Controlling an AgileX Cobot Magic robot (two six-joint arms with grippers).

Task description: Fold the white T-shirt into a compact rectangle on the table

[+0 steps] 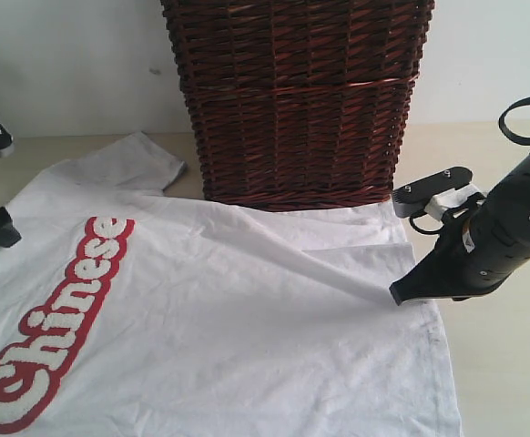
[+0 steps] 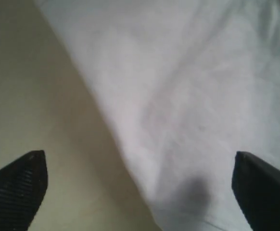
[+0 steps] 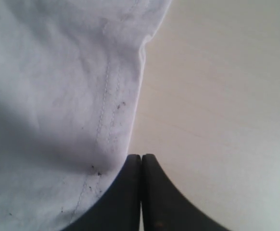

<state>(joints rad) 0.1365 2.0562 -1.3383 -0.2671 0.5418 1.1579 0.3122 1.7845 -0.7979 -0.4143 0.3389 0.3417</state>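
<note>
Right claw (image 1: 402, 293) is closed, its two black tips pressed together at the hemmed edge of the shirt (image 1: 247, 319). A ridge of cloth runs from the tips across the fabric, which hints at a pinch, but the right wrist view shows no cloth between the tips, so whether any is caught cannot be told. Left claw (image 2: 137, 156) stands wide open and holds nothing, hanging over another edge of the shirt where cloth meets tabletop. The shirt lies spread front-up across the middle of the tabletop, with its red-outlined lettering (image 1: 56, 319) showing. One sleeve (image 1: 137, 159) reaches toward the far edge, and the stitched hem (image 3: 104, 96) lies toward the tabletop's right edge. The shirt looks light, thin and limp: soft creases cross it, and it will likely sag, drag and wrinkle rather than keep a shape, so a lift by one point would bunch it. The matte cotton should not slip from a firm pinch, and nothing about it seems fragile. The doubled hem and the shoulder seams probably give the surest hold, taken at matching corners by both claws so that a fold falls straight. Just behind the shirt a basket (image 1: 297, 100) stands at the far edge, its foot touching the cloth's rear margin, and the pale table (image 1: 511, 364) shows beyond the hem.
</note>
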